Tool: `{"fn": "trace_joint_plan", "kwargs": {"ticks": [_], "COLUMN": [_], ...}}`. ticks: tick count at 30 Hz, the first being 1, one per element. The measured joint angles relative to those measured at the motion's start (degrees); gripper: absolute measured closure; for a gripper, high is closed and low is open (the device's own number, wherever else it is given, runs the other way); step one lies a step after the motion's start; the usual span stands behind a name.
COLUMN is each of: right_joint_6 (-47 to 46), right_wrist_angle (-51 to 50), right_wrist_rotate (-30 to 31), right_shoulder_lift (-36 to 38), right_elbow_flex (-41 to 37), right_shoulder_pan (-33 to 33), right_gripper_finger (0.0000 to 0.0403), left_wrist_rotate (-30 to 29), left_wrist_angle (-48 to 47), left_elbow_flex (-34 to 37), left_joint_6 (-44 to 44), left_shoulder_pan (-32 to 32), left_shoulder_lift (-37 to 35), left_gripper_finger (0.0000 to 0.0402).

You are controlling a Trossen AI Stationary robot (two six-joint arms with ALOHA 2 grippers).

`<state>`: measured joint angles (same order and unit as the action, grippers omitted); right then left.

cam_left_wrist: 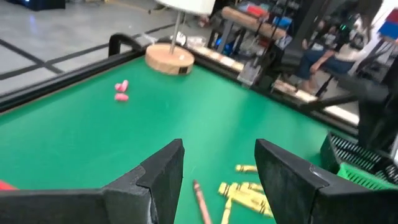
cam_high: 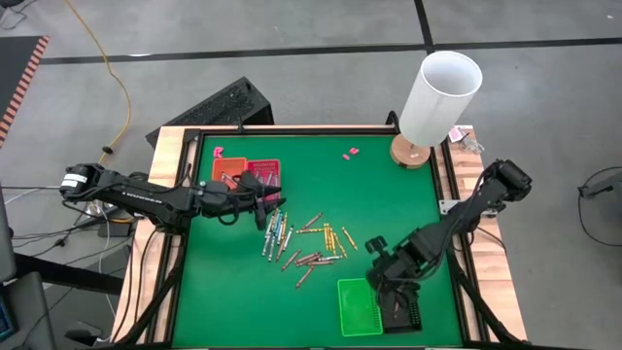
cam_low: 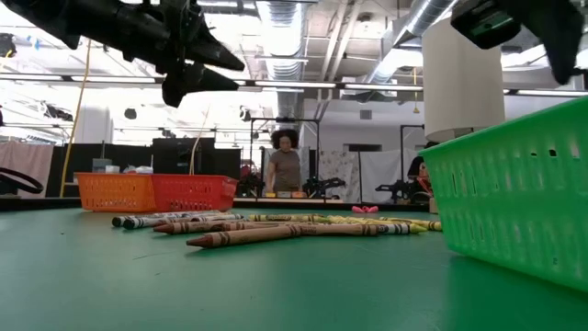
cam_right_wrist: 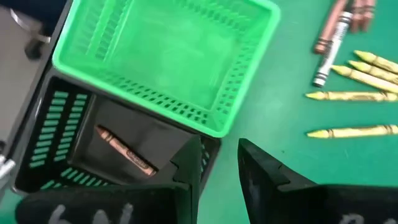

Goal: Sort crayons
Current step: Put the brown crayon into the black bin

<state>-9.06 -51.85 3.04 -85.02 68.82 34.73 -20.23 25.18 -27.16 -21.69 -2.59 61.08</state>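
Crayons: a loose scatter of crayons (cam_high: 306, 243) lies on the green table (cam_high: 389, 209) at the centre of the high view, grey and blue ones toward the left of the heap, yellow toward the right, brown-red below.
Single crayon: one brown crayon (cam_right_wrist: 126, 152) lies alone on the floor of the black tray (cam_right_wrist: 74, 155), lower left of the right wrist view.
Black tray: at the lower right of the high view, touching the right side of the green tray (cam_high: 358, 305).
Green tray: nothing lies in it as far as the views show; its near wall fills the right of the low view.
Red and orange trays: side by side at the upper left of the mat in the high view, the red tray (cam_high: 262, 171) on the right, the orange tray (cam_high: 225, 172) on the left.
Right gripper (cam_high: 396, 292): above the black tray, fingers parted with nothing between them.
Left gripper (cam_high: 272, 208): just left of the crayon heap, raised off the mat, fingers partly open and holding nothing.
Pink scraps (cam_high: 351, 153): upper middle of the mat, well apart from the crayons.
Lamp: a white-shaded lamp (cam_high: 442, 92) on a wooden base, upper right corner of the table.
Background: a person (cam_low: 286, 165) stands far behind the table in the low view.
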Motion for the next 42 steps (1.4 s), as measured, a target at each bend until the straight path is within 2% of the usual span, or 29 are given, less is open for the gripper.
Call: {"fn": "trace_joint_plan", "kwargs": {"ticks": [8,14,19,26,29,34,42], "right_joint_6": [-5.6,-3.7,2.4,16.9,22.5,29.4,35.8], "right_wrist_angle": [0.5,4.4,9.4,23.9,29.0,29.5,33.5], "right_wrist_rotate": [0.0,0.0,0.6,2.6,-0.2,-3.4,-10.9], "right_shoulder_lift": [1.0,0.6,0.5,-0.6,-1.5,-3.7,-11.5], "right_elbow_flex": [0.0,0.0,0.0,0.0,0.1,0.0,0.0], "right_shoulder_pan": [-6.3,-11.5,-14.5,-21.5,-25.1,-30.6,-37.7], "right_gripper_finger": [0.0302,0.0302,0.0302,0.0302,0.0302,0.0302,0.0302], "left_wrist_rotate": [0.3,6.9,12.3,10.4,10.4,10.4,10.4], "left_wrist_angle": [-2.6,-2.3,-2.3,-1.4,-1.2,-1.3,-1.7], "left_elbow_flex": [0.0,0.0,0.0,0.0,0.0,0.0,0.0], "left_joint_6": [-2.0,-2.1,-0.3,1.5,1.1,1.1,1.1], "left_shoulder_pan": [0.0,0.0,-2.0,-4.5,-4.6,-4.6,-4.6], "left_shoulder_lift": [0.0,0.0,0.0,0.0,0.0,0.0,0.0], "left_gripper_finger": [0.0214,0.0214,0.0214,0.0214,0.0214,0.0214,0.0214]}}
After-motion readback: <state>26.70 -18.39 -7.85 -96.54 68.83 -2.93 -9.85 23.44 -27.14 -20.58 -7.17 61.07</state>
